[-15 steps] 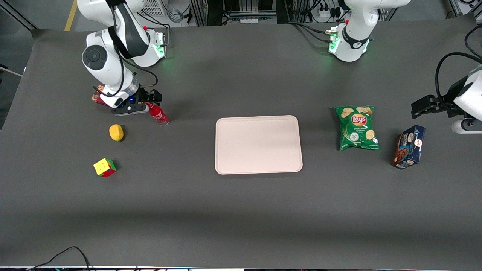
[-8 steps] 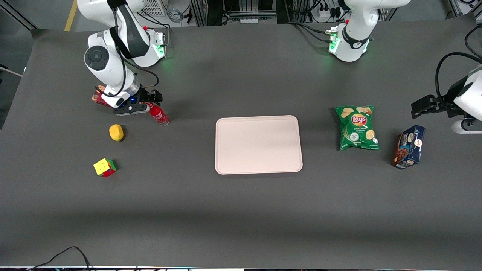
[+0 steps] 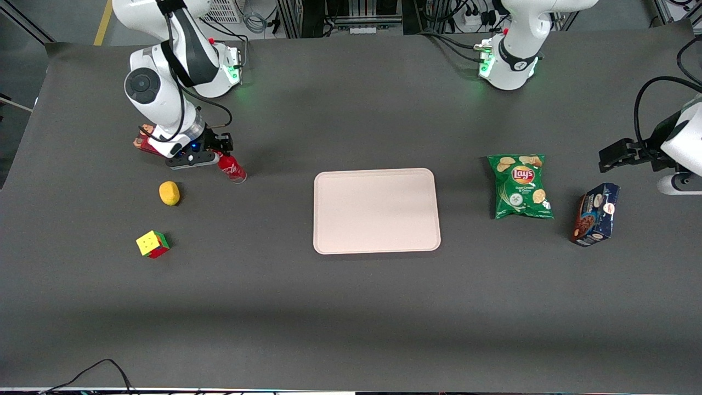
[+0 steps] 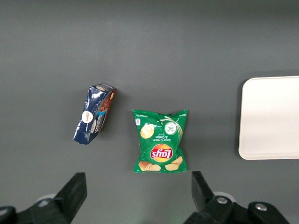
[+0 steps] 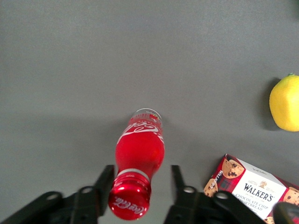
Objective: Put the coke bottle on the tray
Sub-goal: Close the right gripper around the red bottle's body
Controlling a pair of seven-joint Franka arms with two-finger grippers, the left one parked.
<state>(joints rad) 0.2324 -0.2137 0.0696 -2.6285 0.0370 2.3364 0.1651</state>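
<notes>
Pincer (image 5: 138,184) spread, fingers either side of the coke bottle (image 5: 139,154) neck just under the cap, gaps visible both sides (not pinching). Bottle upright on the bench (image 3: 351,307), glossy red with clear base, well apart from the tray (image 3: 376,210): flat, matte pinkish-beige, rounded corners. Wrist view shows a Walker's cookie box (image 5: 250,186) beside the bottle and a lemon (image 5: 285,103).

Cookie box (image 5: 252,183) just beside gripper (image 5: 142,183)
</notes>
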